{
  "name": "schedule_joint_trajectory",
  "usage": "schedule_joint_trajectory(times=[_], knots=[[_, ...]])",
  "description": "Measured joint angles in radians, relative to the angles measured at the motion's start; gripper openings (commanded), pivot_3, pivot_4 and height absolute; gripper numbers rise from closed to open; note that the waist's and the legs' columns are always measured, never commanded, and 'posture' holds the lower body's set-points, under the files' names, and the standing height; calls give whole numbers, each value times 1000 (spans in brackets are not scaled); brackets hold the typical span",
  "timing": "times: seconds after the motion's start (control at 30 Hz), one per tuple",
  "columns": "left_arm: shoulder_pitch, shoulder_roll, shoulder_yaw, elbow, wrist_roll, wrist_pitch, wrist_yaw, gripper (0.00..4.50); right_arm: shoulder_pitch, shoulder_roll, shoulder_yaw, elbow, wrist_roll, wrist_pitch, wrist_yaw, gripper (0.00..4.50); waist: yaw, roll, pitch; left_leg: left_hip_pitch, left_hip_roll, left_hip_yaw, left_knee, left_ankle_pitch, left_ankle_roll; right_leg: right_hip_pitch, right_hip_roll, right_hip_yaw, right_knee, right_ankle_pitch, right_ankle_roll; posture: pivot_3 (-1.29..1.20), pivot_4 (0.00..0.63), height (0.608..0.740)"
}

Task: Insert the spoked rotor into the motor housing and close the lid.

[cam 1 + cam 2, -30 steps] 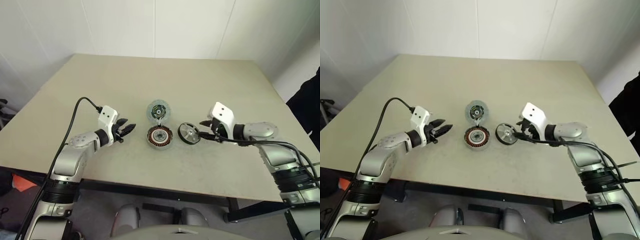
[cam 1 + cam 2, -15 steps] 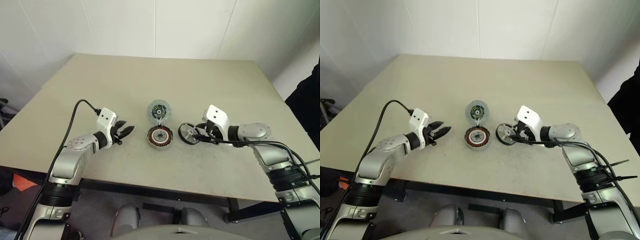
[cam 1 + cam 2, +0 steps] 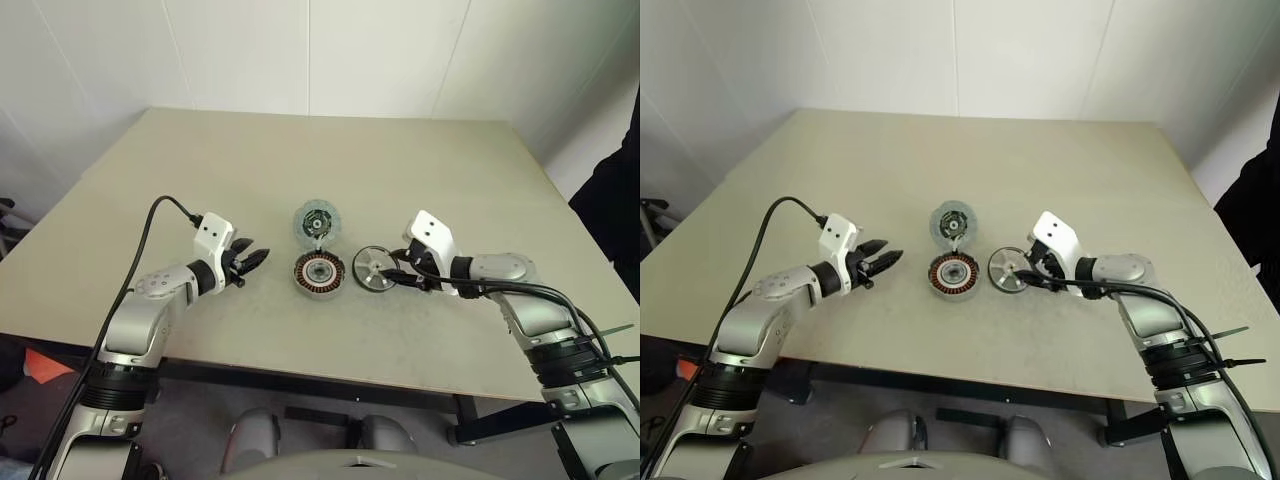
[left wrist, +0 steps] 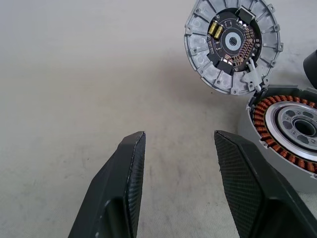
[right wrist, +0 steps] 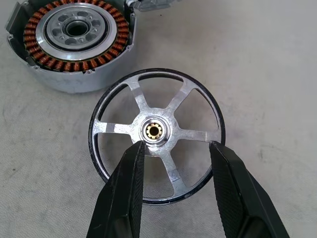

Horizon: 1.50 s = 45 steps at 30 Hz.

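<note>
Motor housing (image 3: 319, 272) on desk (image 3: 330, 170), cup open upward, copper windings ringing silvery centre, no rotor inside. Lid (image 3: 317, 221) hinged open at housing's 12 o'clock, circuit face up. Spoked rotor (image 5: 156, 133) flat at housing's 3 o'clock, just beside. Right end effector (image 5: 174, 148) part-open, fingers straddling rotor hub, contact unclear. Left end effector (image 4: 179, 144) part-open, empty, at housing's 9 o'clock.

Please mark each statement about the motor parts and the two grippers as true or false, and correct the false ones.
1. The lid lies open. True.
2. The spoked rotor sits inside the motor housing. False: it lies on the table beside it.
3. The right gripper is open over the rotor. True.
4. The left gripper holds the lid. False: it is open and empty.
</note>
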<state>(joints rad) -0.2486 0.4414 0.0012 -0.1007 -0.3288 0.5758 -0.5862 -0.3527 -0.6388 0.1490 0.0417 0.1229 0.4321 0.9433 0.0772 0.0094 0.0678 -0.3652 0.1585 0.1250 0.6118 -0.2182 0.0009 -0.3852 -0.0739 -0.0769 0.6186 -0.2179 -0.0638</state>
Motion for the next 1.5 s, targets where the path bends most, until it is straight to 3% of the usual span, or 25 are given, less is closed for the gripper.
schedule_joint_trajectory(times=[0.4, 0.63, 1.1, 1.37, 1.5], knots=[[9, 4, 0, -3, 0, 0, 6, 2333, -2, 2, 3, 0, -1, 4, 4, 2324, 0, 0, 0, 0, 0, 0, 0, 0, 0, 0, 0, 0, 0, 0, 0, 0, 0, 740], [10, 4, 0, -3, 0, 0, 7, 2333, -14, 6, 3, -2, -1, 4, 2, 37, 0, 0, 0, 0, 0, 0, 0, 0, 0, 0, 0, 0, 0, 0, 0, 0, 0, 740], [12, 4, 0, -3, 0, 0, 7, 2333, -23, 17, 18, -15, -2, 4, -8, 10, 0, 0, 0, 0, 0, 0, 0, 0, 0, 0, 0, 0, 0, 0, 0, 0, 0, 740], [13, 4, 0, -3, 0, 0, 7, 2333, -26, 24, 19, -21, -3, 22, -9, 2511, 0, 0, 0, 0, 0, 0, 0, 0, 0, 0, 0, 0, 0, 0, 0, 0, 0, 740], [13, 4, 0, -3, 0, 0, 7, 2333, -28, 27, 19, -21, -6, 19, -25, 2511, 0, 0, 0, 0, 0, 0, 0, 0, 0, 0, 0, 0, 0, 0, 0, 0, 0, 740]])
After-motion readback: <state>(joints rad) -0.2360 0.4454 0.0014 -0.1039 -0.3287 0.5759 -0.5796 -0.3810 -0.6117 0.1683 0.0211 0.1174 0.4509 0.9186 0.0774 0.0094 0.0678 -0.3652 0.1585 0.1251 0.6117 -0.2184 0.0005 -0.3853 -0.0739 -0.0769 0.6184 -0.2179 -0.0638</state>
